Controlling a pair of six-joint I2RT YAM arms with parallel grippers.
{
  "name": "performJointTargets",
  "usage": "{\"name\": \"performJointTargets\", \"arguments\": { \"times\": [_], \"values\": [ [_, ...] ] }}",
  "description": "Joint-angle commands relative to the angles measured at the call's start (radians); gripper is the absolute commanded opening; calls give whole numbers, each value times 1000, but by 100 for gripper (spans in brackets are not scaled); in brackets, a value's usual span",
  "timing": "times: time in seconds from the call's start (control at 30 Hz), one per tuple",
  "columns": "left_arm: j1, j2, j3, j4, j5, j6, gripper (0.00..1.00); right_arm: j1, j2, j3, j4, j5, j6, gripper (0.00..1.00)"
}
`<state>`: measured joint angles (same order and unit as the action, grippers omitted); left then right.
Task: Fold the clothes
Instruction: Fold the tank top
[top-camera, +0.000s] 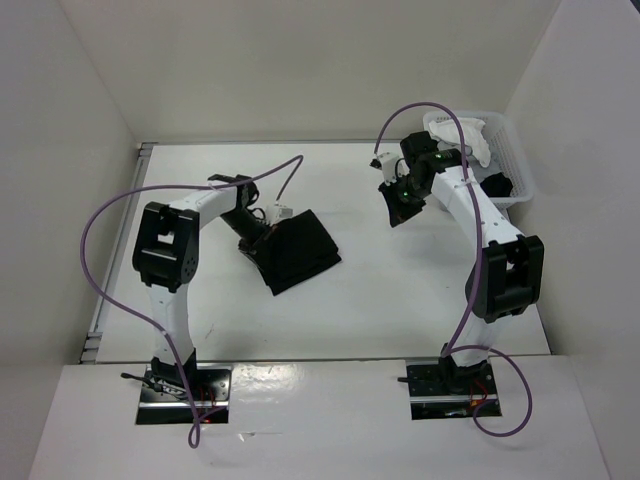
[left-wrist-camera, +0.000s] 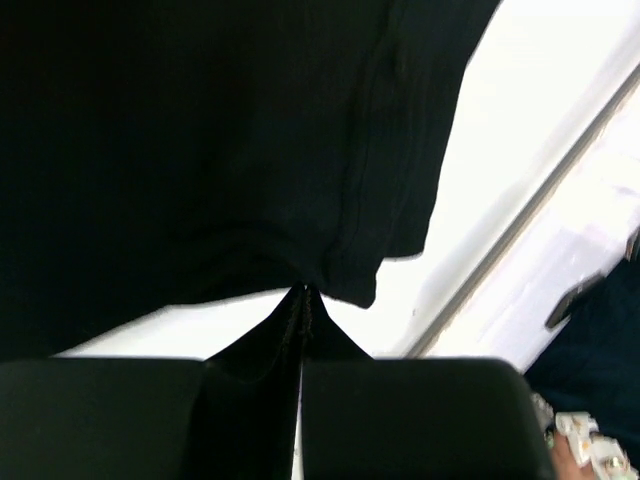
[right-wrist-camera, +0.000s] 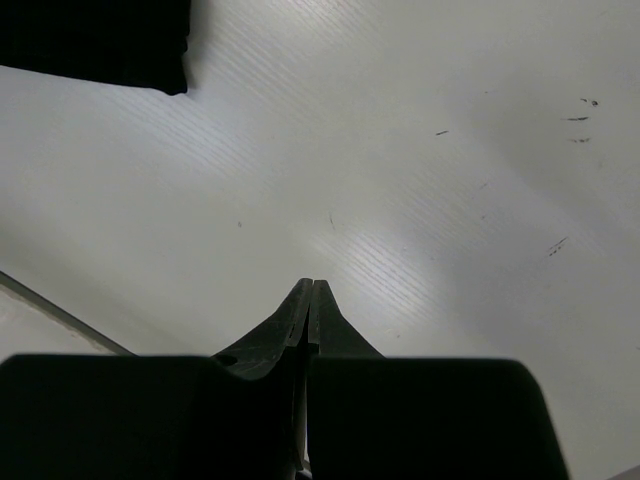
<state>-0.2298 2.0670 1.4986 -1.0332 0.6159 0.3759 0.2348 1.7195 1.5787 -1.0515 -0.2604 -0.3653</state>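
Left wrist view: left gripper (left-wrist-camera: 303, 298), fingers pressed together, pinching nothing; tips at the hem of the black top (left-wrist-camera: 200, 150), which lies folded just ahead, probably for smoothing. Right gripper (right-wrist-camera: 310, 295): fingers together, empty, with the top well ahead-left, seemingly parked clear.

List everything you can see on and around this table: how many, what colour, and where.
black top: one, black, folded on the table, left of centre
basket: one, white, far right corner
white cloth: one, white, in the basket
dark item: one, dark, at the basket's near end; cannot tell what it is
table: one, white, under everything
cables: two, purple, one looping along each arm
arms: two, white and black, bases at the near edge
left gripper: one, black, shut, tips at the black top's edge
right gripper: one, black, shut, over bare table
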Motion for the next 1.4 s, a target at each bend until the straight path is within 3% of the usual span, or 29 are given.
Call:
{"name": "performJointTargets", "arguments": {
  "times": [0.0,0.13,0.27,0.47,0.9,1.37],
  "values": [
    [-3,-54,-27,-94,-28,75,0,-6,-3,27,15,-16,-14,0],
    [-3,-123,-49,-107,-74,87,0,-6,-3,27,15,-16,-14,1],
    [-3,-142,57,-74,-49,23,0,-6,18,46,15,-16,-14,1],
    [-34,-41,169,10,-45,-40,0,-6,28,67,4,-25,-23,1],
    [-72,85,209,82,-102,-81,0,-6,5,38,13,-7,-23,1],
    [-72,-27,78,13,-180,-42,0,-6,-5,29,22,-7,-23,1]
  ]
}}
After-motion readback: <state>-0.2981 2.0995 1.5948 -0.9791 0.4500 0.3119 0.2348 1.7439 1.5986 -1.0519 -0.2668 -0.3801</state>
